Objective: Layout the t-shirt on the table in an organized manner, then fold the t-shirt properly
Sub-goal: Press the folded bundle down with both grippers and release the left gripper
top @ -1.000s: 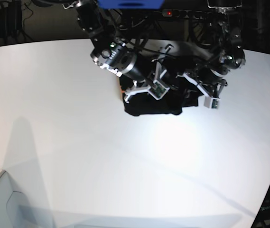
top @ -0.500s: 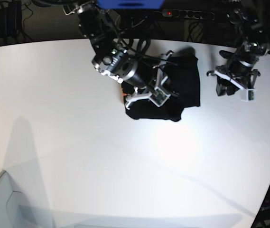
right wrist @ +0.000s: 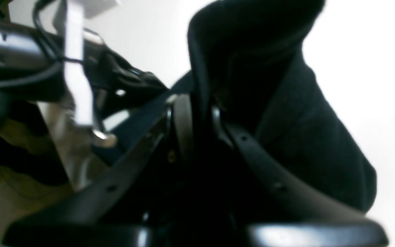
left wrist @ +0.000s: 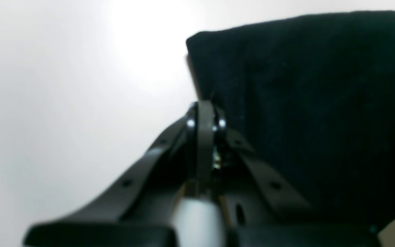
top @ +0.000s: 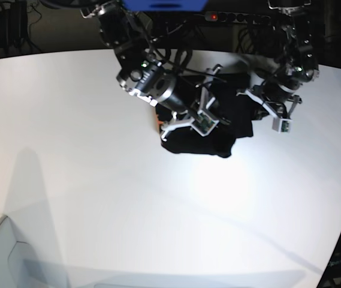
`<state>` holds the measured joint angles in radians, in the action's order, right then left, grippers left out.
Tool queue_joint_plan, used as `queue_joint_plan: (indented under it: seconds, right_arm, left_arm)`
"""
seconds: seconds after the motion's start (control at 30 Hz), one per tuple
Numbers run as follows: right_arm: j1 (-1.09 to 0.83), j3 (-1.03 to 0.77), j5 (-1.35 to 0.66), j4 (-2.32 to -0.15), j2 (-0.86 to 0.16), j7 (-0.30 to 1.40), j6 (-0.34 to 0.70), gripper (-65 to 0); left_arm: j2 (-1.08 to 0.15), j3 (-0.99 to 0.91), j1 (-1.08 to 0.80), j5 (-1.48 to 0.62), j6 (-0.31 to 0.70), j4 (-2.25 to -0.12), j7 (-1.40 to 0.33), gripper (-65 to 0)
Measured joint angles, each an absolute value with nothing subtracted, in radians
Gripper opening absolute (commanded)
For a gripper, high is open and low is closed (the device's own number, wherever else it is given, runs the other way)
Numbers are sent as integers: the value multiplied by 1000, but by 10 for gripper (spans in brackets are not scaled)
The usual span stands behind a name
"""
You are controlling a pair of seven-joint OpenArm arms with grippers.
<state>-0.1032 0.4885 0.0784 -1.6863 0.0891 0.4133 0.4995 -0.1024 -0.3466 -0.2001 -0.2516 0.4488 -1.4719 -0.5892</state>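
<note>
- The plain white matte table (top: 68, 150) is filling the frame; its lower and left parts are lying bare.
- The right gripper (top: 195, 115), upper centre of the base view, is pinching a raised fold of the black soft cotton t-shirt (top: 221, 129); in its wrist view cloth is standing up between the nearly closed jaws.
- The t-shirt is lying bunched at upper centre, not spread.
- The left gripper (top: 266, 103), upper right, is sitting at the shirt's right edge, jaws pressed together; its wrist view shows the shirt's edge running in between them.
- Judgement: the fabric is light, limp and drapes readily; pinching hem or shoulder corners looks best for spreading.
</note>
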Motion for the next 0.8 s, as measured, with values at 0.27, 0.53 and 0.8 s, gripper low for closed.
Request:
queue_joint_plan:
  seconds: [0.27,0.53,0.8]
  right_arm:
    - [-84,622,79,-1683,89,419,500,-650]
    - [3,633,78,-1593,94,419,500,-650]
    - [91,633,73,-1436,91,406,500,-650]
  left_arm:
    - [-105,-332,-169,-266,453,-1419,-553,-649]
    - [-105,-337,-168,-266,461,-1420,-560,-649]
    - [-123,-332,-168,-272,469,-1420,-561,-649]
